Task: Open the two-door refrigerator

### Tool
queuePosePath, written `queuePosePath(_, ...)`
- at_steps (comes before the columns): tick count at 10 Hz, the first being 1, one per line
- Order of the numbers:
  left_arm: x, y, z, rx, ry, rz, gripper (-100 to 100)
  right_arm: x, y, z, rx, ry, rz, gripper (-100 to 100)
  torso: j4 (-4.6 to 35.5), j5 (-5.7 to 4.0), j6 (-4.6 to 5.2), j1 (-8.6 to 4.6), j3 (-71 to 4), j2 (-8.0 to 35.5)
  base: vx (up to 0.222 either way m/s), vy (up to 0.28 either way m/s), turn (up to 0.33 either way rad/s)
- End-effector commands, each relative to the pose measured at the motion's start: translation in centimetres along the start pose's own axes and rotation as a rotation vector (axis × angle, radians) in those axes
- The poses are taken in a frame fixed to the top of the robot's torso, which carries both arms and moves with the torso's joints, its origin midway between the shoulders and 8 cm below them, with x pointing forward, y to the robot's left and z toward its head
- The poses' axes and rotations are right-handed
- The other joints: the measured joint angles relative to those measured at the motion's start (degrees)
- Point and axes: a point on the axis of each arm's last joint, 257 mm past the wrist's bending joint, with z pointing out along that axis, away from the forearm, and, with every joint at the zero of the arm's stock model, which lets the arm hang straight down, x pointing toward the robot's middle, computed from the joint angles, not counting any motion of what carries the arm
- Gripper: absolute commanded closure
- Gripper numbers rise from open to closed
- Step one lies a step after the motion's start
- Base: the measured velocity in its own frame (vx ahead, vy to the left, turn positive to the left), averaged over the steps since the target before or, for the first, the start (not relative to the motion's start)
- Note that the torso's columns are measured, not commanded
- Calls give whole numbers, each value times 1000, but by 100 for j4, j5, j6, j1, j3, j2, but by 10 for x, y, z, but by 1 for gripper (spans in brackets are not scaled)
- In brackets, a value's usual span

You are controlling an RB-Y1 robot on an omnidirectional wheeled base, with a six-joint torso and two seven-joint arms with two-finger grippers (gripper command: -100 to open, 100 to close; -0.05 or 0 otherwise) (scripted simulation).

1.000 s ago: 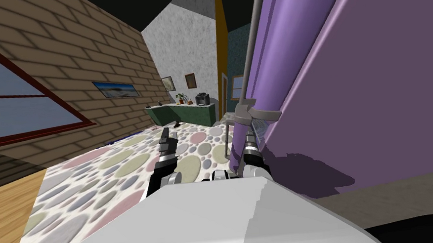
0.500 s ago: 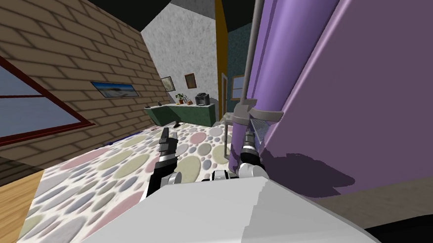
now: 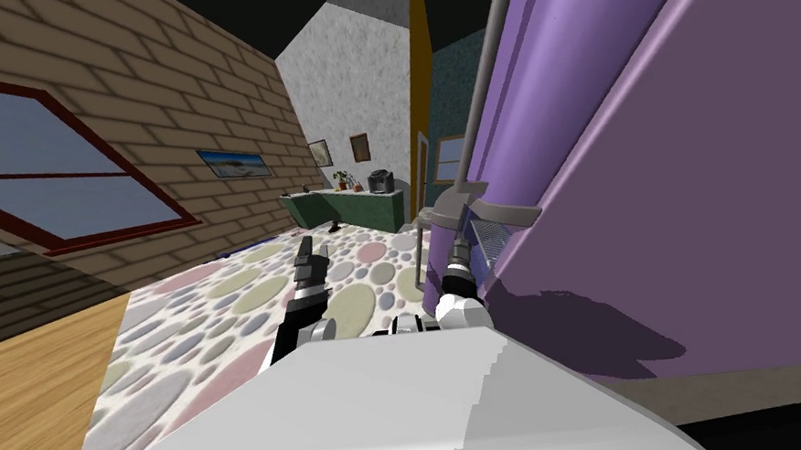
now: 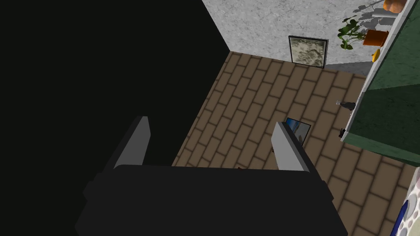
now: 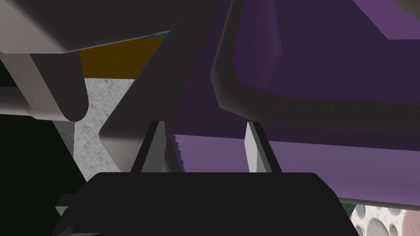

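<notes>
**Speaker 1:** Where is the refrigerator, and how near is the robot?

**Speaker 2:** The purple refrigerator (image 3: 678, 163) takes up the right side of the head view, very close to the robot. A long grey handle (image 3: 479, 81) runs up its rounded front edge. A shorter grey bar (image 3: 418, 266) hangs just below that.

**Speaker 1:** What are the 2 arms doing?

**Speaker 2:** The right end effector (image 5: 204, 125) is raised to the bracket at the foot of the long handle. Its 2 fingers stand apart, a little narrower than the left pair, and purple door shows in the gap. The grey bracket lies against the outer side of 1 finger. I see nothing clamped between them. The left end effector (image 3: 307, 252) hangs over the pebble-patterned rug (image 3: 215, 318), well apart from the refrigerator. Its 2 fingers are spread wide and hold nothing.

**Speaker 1:** So how far along is the job?

**Speaker 2:** The approach looks done: the robot is beside the refrigerator and 1 arm has reached the handle. No shelves or interior can be seen. I cannot tell whether the door has parted from the cabinet at all. My judgement is that a firm hold on the handle and the swing of the door are left to do. The shorter bar below is untouched.
</notes>
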Motion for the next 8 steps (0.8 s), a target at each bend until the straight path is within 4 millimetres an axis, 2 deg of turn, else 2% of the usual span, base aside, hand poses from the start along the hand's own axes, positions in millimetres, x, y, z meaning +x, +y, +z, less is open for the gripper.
queuePosePath(1,0,0,0,0,0,0,0,14,8,12,-7,53,-28,-100,-3,-3,5,-6,-2,-6,-60,-24,103)
queuePosePath(3,0,0,0,0,0,0,0,24,6,27,3,100,-44,-100,-11,-3,3,-3,-20,-32,-68,-19,244)
queuePosePath(4,0,0,0,0,0,0,0,25,7,26,2,104,-44,-100,-11,-3,1,-5,-25,-38,-49,-15,101)
queuePosePath(8,0,0,0,0,0,0,0,43,3,48,12,186,-63,-100,-10,-11,19,-33,-24,-37,-55,-5,177)
